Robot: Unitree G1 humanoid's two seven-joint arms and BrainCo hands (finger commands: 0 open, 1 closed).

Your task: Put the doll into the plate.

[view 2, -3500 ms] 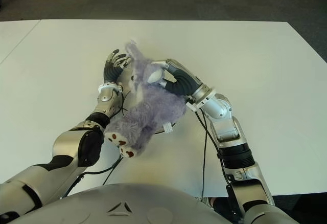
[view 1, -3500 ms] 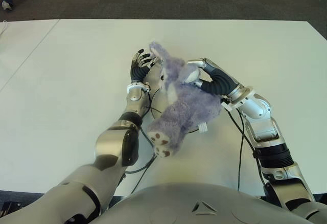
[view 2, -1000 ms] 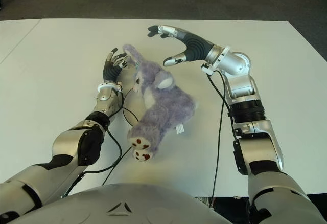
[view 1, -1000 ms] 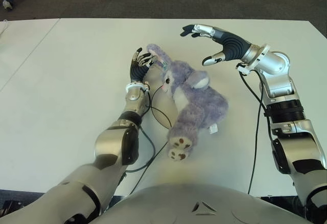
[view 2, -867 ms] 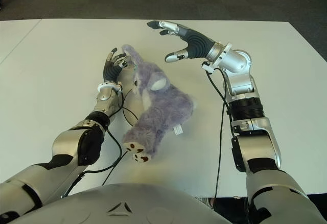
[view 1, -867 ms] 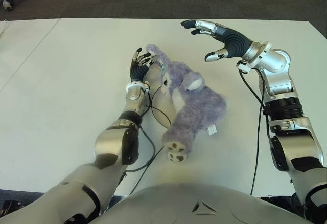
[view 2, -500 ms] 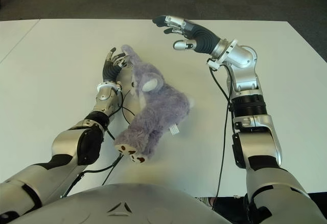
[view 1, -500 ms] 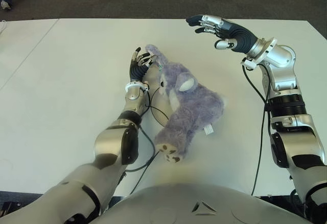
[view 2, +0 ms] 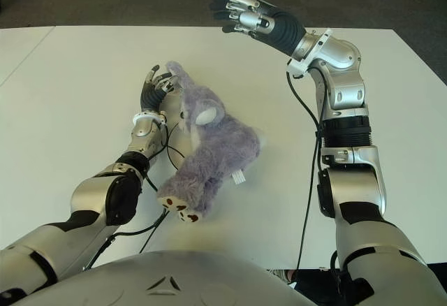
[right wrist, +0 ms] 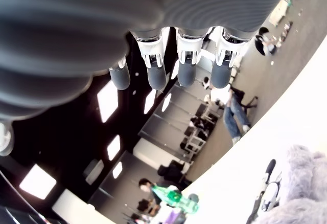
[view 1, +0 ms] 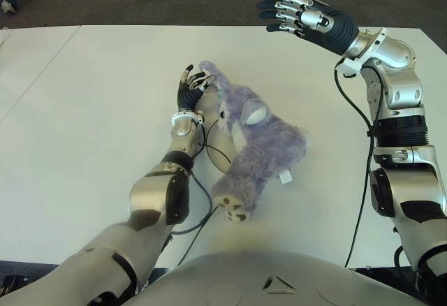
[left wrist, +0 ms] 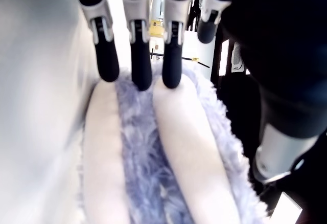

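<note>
Fingers, left hand (view 1: pixel 191 91): they are partly bent and a little spread beside the ear of the doll (view 1: pixel 258 145); in the left wrist view the fingertips (left wrist: pixel 141 75) touch the fur at the end of the ear but do not close around it; I judge that this hand grasps nothing.
Fingers, right hand (view 1: pixel 305 19): relaxed, a little bent, holding nothing; the hand is lifted in the air over the far edge of the table (view 1: pixel 84 96), well apart from the doll.
Doll, place: it lies free on the table, near the middle between the two arms and closer to the near edge than to the far edge; no hand holds it.
Doll, long axis: diagonal; the head and ears point toward the far edge and the left hand, the feet (view 1: pixel 231 209) point toward the near edge and the body of the robot.
Nearer hand: the left one, touching the ear; the doll lies toward the robot's right from these fingers, and toward the near edge and the robot's left from the right hand.
Plate: I cannot see it clearly; if it is there, it must be hidden under the doll, so I cannot tell whether the doll is really in it.
Things around: black cables (view 1: pixel 207 154) run along the left forearm (view 1: pixel 183 138) beside the doll; a white label (view 1: pixel 284 177) hangs from its side.
In the way: nothing stands between the right hand and the doll.
</note>
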